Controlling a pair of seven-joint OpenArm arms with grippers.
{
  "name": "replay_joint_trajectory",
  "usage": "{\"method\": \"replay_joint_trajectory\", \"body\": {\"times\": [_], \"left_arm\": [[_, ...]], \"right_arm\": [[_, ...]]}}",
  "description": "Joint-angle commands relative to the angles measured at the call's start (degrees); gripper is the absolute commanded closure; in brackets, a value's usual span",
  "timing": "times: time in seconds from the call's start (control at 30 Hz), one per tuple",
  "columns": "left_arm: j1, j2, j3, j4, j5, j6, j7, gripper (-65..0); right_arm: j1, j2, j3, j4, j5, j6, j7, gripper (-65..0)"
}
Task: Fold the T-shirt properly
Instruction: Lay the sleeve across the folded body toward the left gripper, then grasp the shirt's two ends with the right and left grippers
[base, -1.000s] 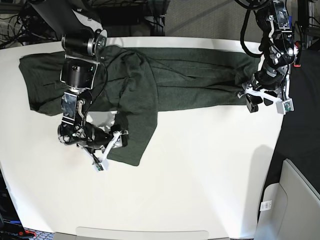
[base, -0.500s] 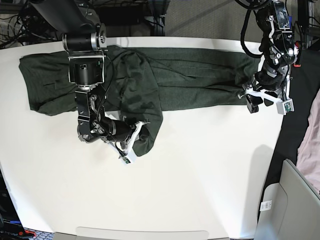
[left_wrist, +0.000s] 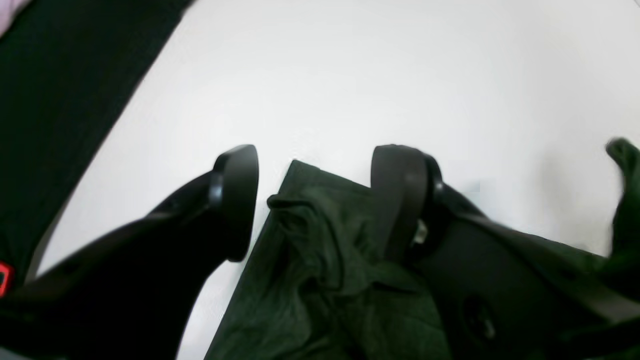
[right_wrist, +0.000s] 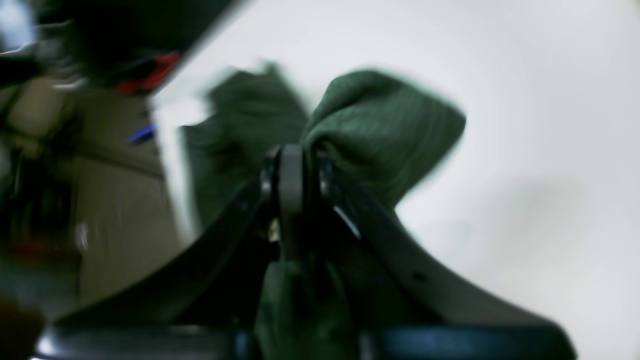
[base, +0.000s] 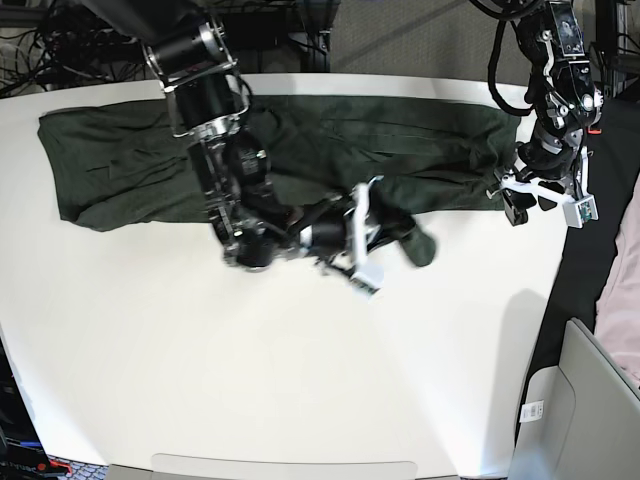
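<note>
Overhead view: the T-shirt (base: 330, 150), dark olive green, lies stretched across the far half of the white table (base: 300, 380), its body running from the left edge of the picture toward the right. One sleeve is drawn out across the body toward the middle of the table, ending in a bunched fold (base: 415, 243) that hangs from the right gripper (base: 362, 238).

Right wrist view: the right gripper (right_wrist: 292, 172) has its jaws pressed together, pinching a puffed fold of the green knit (right_wrist: 385, 130). The picture is blurred, so how much cloth sits between the jaws cannot be told exactly. More fabric trails beneath the claw.

Overhead view, right side of the picture: the left gripper (base: 530, 195) stands at the near right-hand corner of the shirt, just beside the table edge.

Left wrist view: the left gripper (left_wrist: 312, 200) has its jaws spread, one finger (left_wrist: 235, 200) over bare table, the other (left_wrist: 400, 195) over the cloth. A wrinkled corner of the shirt (left_wrist: 310, 240) lies between them, not clamped. A further strip of green shows at the right edge of this view.
</note>
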Motion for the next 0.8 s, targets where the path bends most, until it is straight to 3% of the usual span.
{"method": "replay_joint_trajectory", "body": {"times": [0.0, 0.03, 0.33, 0.4, 0.57, 0.67, 0.77], "left_arm": [[-0.35, -0.60, -0.35, 1.12, 0.06, -0.09, -1.28, -35.0], [-0.09, -0.60, -1.14, 1.12, 0.06, -0.09, -1.28, -35.0], [1.41, -0.60, -5.98, 1.12, 0.06, -0.18, -1.28, -35.0], [2.38, -0.60, -6.85, 1.12, 0.06, -0.18, -1.28, -35.0], [2.55, -0.60, -6.85, 1.12, 0.06, -0.27, -1.28, -35.0], [2.55, -0.60, -6.59, 1.12, 0.06, -0.27, -1.28, -35.1], [2.90, -0.60, -6.59, 1.03, 0.06, -0.36, -1.28, -35.2]], "right_arm": [[0.22, -1.47, -0.52, 0.99, 1.01, 0.10, 0.91, -0.6], [-0.31, -3.14, -1.40, 0.99, 1.01, 0.10, 0.91, -0.6], [-0.14, -3.31, -7.11, 0.46, -0.13, 0.10, 1.44, -2.4], [-0.14, -3.31, -7.11, 0.46, -0.40, 0.10, 2.58, -8.7], [-0.31, -3.31, -6.85, -0.16, -0.13, 0.10, 3.81, -32.1], [-0.14, -3.31, -5.62, 0.37, 0.04, 0.10, 3.81, -33.8], [-0.84, -0.50, -1.31, 2.04, 0.13, 0.10, 3.64, -33.8]]}}
